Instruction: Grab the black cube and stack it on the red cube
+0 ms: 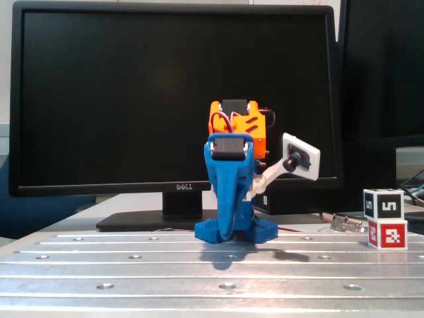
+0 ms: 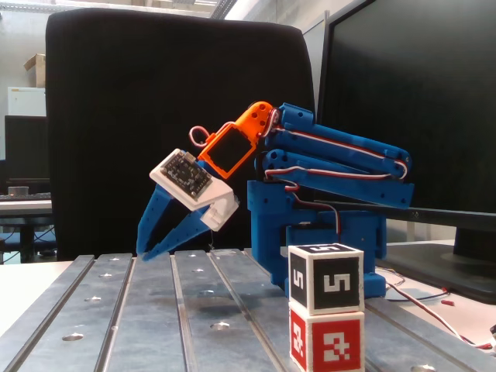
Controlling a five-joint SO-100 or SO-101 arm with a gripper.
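The black cube (image 1: 383, 203) sits squarely on top of the red cube (image 1: 387, 234) at the table's right edge. In the other fixed view, the black cube (image 2: 325, 278) and the red cube (image 2: 327, 341) fill the near foreground. My gripper (image 2: 147, 253) points down and left, its tips just above the table, well away from the stack. Its blue fingers (image 2: 159, 221) meet at the tips and hold nothing. From the front, the gripper (image 1: 224, 233) hangs before the arm's base.
A large Dell monitor (image 1: 172, 99) stands behind the arm. The table is a grooved metal plate (image 1: 132, 265) with screw holes. A black chair back (image 2: 155, 93) rises beyond the table. Cables (image 2: 434, 306) lie right of the blue base (image 2: 325, 232).
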